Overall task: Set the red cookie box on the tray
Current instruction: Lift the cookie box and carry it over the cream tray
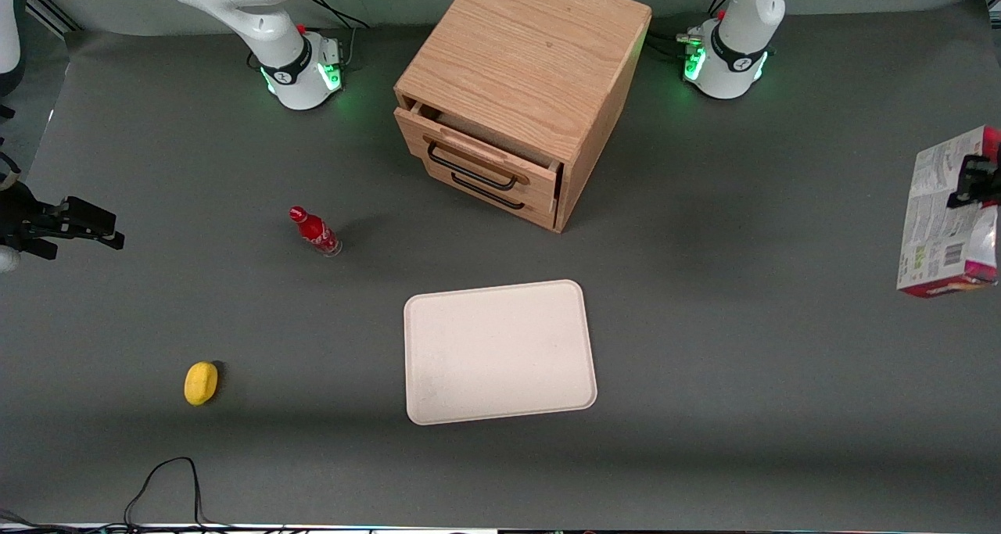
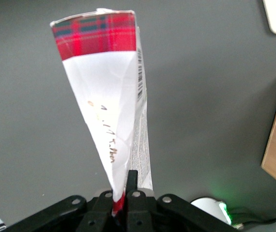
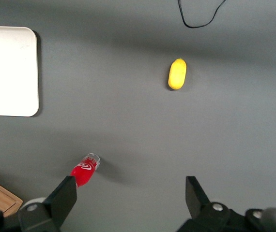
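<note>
Up at the working arm's end of the table, the gripper (image 1: 974, 182) holds the box (image 1: 946, 217) in the air, its jaws closed on the box's thin body. From the front the box's white-grey printed panel with its barcode faces the camera, with red showing along the lower edge and at an upper corner. In the left wrist view the fingers (image 2: 131, 181) pinch one end of the box (image 2: 111, 104), and its narrow side runs away from them, white with a red plaid band at the outer end. The tray (image 1: 500, 352) lies flat on the grey table (image 1: 704, 323), well apart from the box and nearer the front camera than the wooden drawer cabinet (image 1: 520, 88). Toward the parked arm's end stand a small red bottle (image 1: 314, 231) and, nearer the camera, a yellow object (image 1: 201, 382).
</note>
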Robot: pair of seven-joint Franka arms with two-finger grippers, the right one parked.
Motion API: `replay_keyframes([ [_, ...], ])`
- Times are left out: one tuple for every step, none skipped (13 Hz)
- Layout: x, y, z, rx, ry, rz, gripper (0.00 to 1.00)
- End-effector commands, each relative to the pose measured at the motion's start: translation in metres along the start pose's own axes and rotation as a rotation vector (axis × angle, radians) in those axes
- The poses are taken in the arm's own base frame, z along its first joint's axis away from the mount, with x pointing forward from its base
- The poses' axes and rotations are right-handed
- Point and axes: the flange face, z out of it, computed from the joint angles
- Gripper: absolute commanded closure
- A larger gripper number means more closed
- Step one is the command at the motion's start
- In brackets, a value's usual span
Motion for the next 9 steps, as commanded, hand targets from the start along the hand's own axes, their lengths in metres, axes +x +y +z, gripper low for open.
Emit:
replay_keyframes([
  [0.056, 0.065, -0.008, -0.003, 0.006, -0.084, 1.00],
  [0.077, 0.097, -0.002, -0.013, 0.014, -0.138, 1.00],
  [0.099, 0.127, 0.005, -0.029, 0.024, -0.194, 1.00],
  [0.142, 0.181, 0.029, -0.076, 0.037, -0.274, 1.00],
  [0.166, 0.214, 0.047, -0.096, 0.057, -0.320, 1.00],
  [0.188, 0.249, 0.068, -0.099, 0.077, -0.343, 1.00],
  [0.207, 0.280, 0.091, -0.091, 0.095, -0.357, 1.00],
  [0.224, 0.306, 0.120, -0.065, 0.106, -0.388, 1.00],
  [0.239, 0.332, 0.145, -0.043, 0.125, -0.410, 1.00],
])
